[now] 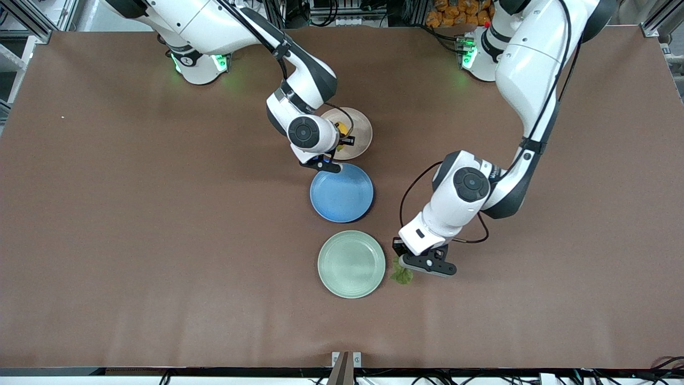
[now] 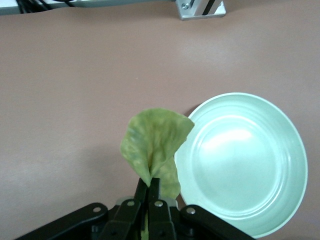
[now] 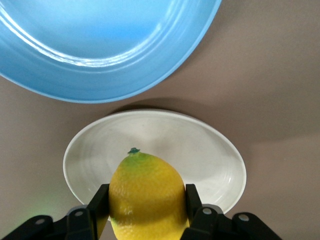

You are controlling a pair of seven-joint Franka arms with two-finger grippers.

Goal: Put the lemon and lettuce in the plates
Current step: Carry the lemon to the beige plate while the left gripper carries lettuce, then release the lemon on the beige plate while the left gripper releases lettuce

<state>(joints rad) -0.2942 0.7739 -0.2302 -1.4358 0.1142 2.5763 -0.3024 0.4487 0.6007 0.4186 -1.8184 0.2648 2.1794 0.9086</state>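
My left gripper (image 1: 402, 266) is shut on the green lettuce (image 1: 401, 274) and holds it well above the table, beside the mint green plate (image 1: 351, 263). In the left wrist view the leaf (image 2: 155, 145) hangs from my closed fingertips (image 2: 153, 186) next to that plate (image 2: 250, 162). My right gripper (image 1: 342, 135) is shut on the yellow lemon (image 1: 341, 130) over the beige-pink plate (image 1: 355, 133). In the right wrist view the lemon (image 3: 146, 195) sits between both fingers (image 3: 101, 200) above that plate (image 3: 210, 150).
A blue plate (image 1: 341, 192) lies between the beige-pink and mint green plates, and shows in the right wrist view (image 3: 100, 45). A metal bracket (image 1: 346, 359) stands at the table's near edge.
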